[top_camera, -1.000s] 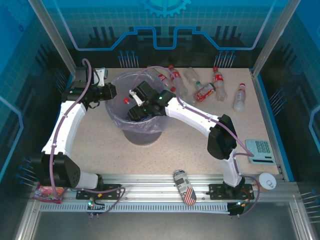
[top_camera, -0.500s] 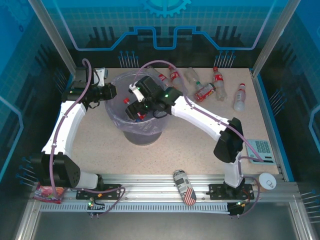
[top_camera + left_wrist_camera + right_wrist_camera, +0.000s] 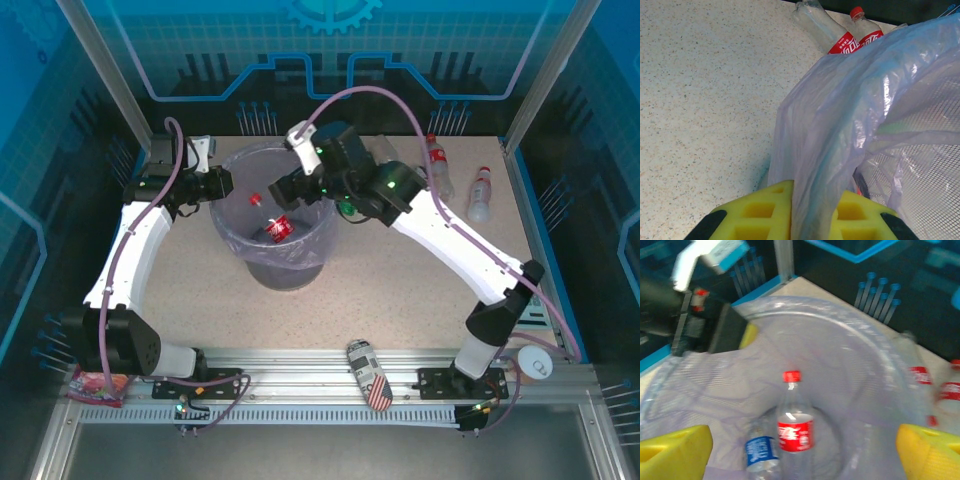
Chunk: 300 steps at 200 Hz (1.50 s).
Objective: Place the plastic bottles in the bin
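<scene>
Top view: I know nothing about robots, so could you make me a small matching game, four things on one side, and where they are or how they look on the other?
Things:
1. red-capped clear plastic bottle with red label
2. flag-patterned metal can
3. round grey mesh bin
4. white round disc

Places or states:
A. lined with a pale lilac bag
B. at the right end of the metal rail
C. lying inside the bin
D. about midway along the rail

Pairs: 1-C, 2-D, 3-A, 4-B

2 white arms, black joints, lilac cables, yellow jaws.
</scene>
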Each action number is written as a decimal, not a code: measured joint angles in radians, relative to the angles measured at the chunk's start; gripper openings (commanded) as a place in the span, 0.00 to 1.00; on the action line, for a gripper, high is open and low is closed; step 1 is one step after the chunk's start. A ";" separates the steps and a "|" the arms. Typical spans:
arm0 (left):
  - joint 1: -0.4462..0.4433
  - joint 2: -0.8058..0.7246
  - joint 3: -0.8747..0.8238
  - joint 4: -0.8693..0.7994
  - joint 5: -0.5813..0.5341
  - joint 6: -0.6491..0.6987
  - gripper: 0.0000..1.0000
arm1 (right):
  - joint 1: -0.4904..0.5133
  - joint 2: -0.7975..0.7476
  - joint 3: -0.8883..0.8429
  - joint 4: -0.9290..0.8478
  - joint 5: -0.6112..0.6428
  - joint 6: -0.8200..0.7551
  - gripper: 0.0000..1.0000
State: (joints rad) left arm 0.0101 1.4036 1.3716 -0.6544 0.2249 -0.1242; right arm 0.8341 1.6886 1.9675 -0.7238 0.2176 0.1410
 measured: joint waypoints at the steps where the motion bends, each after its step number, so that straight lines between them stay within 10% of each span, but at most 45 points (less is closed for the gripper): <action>1: 0.000 0.000 0.000 0.000 0.000 0.000 0.12 | -0.003 -0.003 -0.002 -0.001 0.002 0.000 0.95; 83: 0.000 0.000 0.000 0.000 0.000 0.000 0.12 | -0.529 -0.255 -0.306 -0.077 0.134 0.023 0.95; 152: 0.000 0.000 0.000 0.000 0.000 0.000 0.12 | -0.918 -0.171 -0.444 -0.048 0.089 0.026 0.95; 300: -0.002 -0.010 -0.015 0.018 0.001 0.000 0.12 | -1.106 0.528 -0.113 0.031 -0.066 0.042 0.88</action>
State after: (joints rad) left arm 0.0082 1.3933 1.3567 -0.6365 0.2260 -0.1242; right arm -0.2714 2.2166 1.8549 -0.6930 0.1516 0.1829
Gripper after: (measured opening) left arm 0.155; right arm 0.878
